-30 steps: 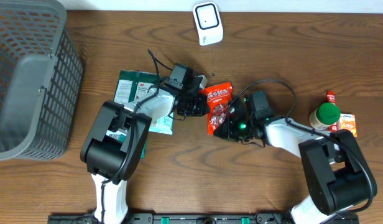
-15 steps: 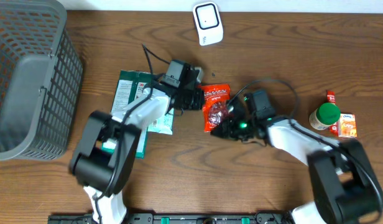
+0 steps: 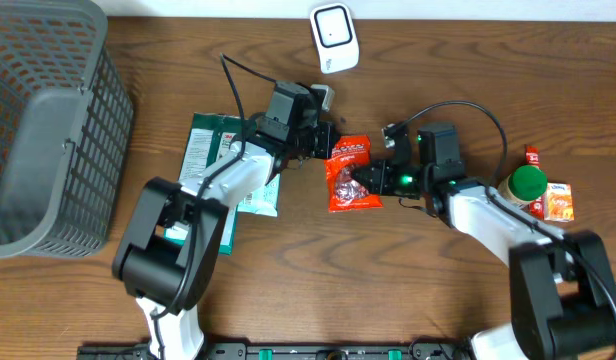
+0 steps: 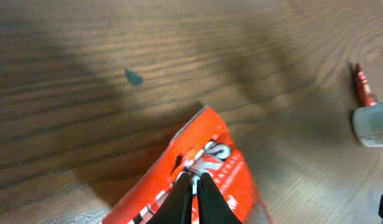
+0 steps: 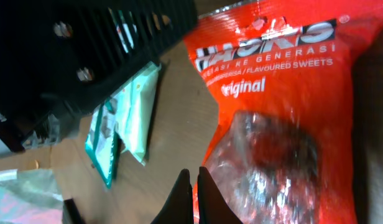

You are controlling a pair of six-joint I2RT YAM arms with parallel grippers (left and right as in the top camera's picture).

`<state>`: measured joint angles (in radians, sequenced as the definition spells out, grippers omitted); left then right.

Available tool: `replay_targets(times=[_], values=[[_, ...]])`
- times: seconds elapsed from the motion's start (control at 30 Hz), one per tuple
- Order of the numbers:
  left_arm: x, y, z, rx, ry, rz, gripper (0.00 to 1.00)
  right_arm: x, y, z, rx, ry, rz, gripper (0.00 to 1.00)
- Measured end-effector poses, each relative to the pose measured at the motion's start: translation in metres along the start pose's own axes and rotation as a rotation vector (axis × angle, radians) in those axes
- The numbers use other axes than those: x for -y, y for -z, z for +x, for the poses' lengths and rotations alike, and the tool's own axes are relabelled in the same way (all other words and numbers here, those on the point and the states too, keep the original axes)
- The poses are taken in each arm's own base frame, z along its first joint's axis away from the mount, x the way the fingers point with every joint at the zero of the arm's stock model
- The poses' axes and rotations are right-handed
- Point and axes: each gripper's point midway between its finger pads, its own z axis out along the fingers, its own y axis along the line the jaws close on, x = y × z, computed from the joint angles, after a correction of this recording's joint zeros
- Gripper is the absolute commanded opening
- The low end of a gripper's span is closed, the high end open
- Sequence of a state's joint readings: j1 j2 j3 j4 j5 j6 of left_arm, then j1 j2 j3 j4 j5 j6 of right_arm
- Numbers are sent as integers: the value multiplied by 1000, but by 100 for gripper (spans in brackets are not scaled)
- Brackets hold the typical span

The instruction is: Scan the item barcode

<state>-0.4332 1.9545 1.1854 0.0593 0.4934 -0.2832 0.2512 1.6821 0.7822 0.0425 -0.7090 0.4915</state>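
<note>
The item is a red sweets bag [image 3: 348, 165] with white lettering and a clear window, lying on the middle of the table. My left gripper [image 3: 323, 150] is shut, empty, above its top edge; the left wrist view shows the black fingertips [image 4: 193, 177] closed above the bag [image 4: 210, 168]. My right gripper [image 3: 366, 182] is shut, empty, above the bag. In the right wrist view its closed tips [image 5: 193, 174] sit at the rim of the bag [image 5: 272, 93]. A white scanner [image 3: 333, 37] stands at the far edge. No barcode shows.
A grey mesh basket [image 3: 48, 120] fills the left side. Green packets [image 3: 203, 140] lie under the left arm and also show in the right wrist view [image 5: 104, 143]. A green-lidded jar [image 3: 526, 185], an orange box [image 3: 558, 200] and a small red item [image 3: 532, 153] sit at the right.
Both arms have moved toward the far edge and up from the bag. The right gripper has shifted from the bag's lower right to its right side, and the bag's front now faces up more.
</note>
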Motion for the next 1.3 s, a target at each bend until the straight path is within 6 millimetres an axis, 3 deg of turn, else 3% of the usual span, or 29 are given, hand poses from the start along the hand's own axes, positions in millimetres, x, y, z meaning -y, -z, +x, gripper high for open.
replay_targets(times=[0.2, 0.4, 0.57, 0.83, 1.0, 1.03, 1.1, 1.2, 1.3], values=[[-14, -22, 22, -55, 18, -16, 8, 9, -27, 8, -24, 19, -7, 1], [-24, -39, 42, -101, 32, -30, 7, 18, -46, 47, -150, -31, 38, 1], [-28, -42, 41, -95, 25, -42, 7, 23, -48, 72, -230, -64, 106, 1], [-30, -33, 36, -86, 4, -67, 11, 17, -36, 68, -224, -58, 106, 1], [-13, 0, 8, -22, -18, -76, 13, -14, -6, 51, -182, 21, 103, 23], [-8, 8, 2, -6, -25, -75, 13, -21, 2, 46, -173, 40, 112, 41], [5, 26, -10, 22, -36, -69, 14, -37, 18, 31, -145, 90, 139, 54], [10, 41, -3, -16, -12, -84, 14, -44, 38, 15, -140, 153, 240, 69], [2, 44, 21, -109, 39, -119, 14, -47, 52, -4, -114, 220, 310, 76]])
